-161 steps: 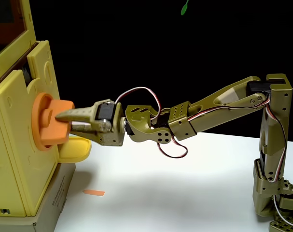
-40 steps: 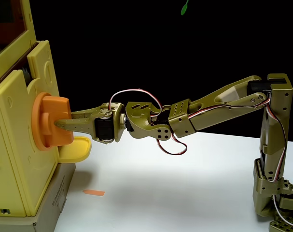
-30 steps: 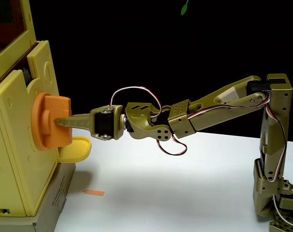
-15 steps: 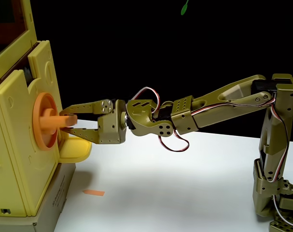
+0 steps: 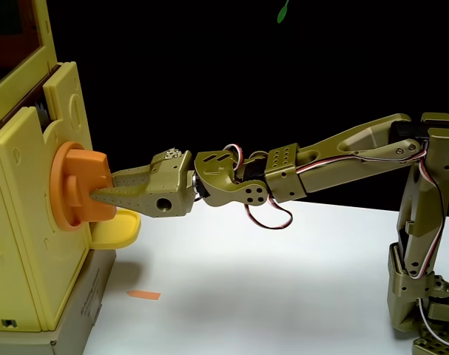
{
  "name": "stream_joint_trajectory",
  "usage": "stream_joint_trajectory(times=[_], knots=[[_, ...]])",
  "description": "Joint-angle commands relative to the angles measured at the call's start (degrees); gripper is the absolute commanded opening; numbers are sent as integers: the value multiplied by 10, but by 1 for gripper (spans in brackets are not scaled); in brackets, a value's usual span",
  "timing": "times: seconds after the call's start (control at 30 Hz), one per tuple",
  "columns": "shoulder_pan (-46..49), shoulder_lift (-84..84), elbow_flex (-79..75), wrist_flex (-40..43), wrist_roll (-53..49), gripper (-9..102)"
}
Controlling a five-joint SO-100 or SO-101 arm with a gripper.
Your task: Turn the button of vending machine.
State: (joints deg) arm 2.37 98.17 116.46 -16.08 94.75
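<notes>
In the fixed view your olive-green arm (image 5: 335, 159) reaches level from its base at the right edge across the white table (image 5: 283, 288) to the vending machine (image 5: 24, 244), which fills the left side of the picture. The button (image 5: 82, 188) sits on the machine's pale-yellow front face — an orange disc flat against the panel, with its thick blocky handle sticking out toward the arm. From this side the handle shows a broad face, standing roughly upright.

Your gripper (image 5: 98, 194) has its tapered fingers (image 5: 128, 188) on either side of that handle, the near tip overlapping its lower right part. The fingers lie close together and appear clenched around the handle, with the far finger showing above the near one and its tip hidden behind the handle.

Just below the button, the small yellow tray (image 5: 117, 231) juts out from the machine, directly under the fingers but apart from them. The machine stands on a grey box (image 5: 83, 310) — a small orange scrap (image 5: 143, 295) lies on the table beside it. Red and white wires (image 5: 265, 218) loop under the wrist.
</notes>
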Motion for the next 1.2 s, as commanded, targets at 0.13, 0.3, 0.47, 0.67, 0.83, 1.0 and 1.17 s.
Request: stream_joint_trajectory(times=[0.13, 0.3, 0.47, 0.67, 0.83, 1.0, 1.17], knots=[[5, 51, -25, 17, -1, 1], [3, 51, -25, 18, -2, 1], [1, 53, -25, 28, 6, 1], [-12, 75, -15, 65, -31, 21], [-22, 120, 12, 93, -25, 31], [-26, 218, 82, 155, -25, 26], [2, 352, 182, 194, -205, 21]])
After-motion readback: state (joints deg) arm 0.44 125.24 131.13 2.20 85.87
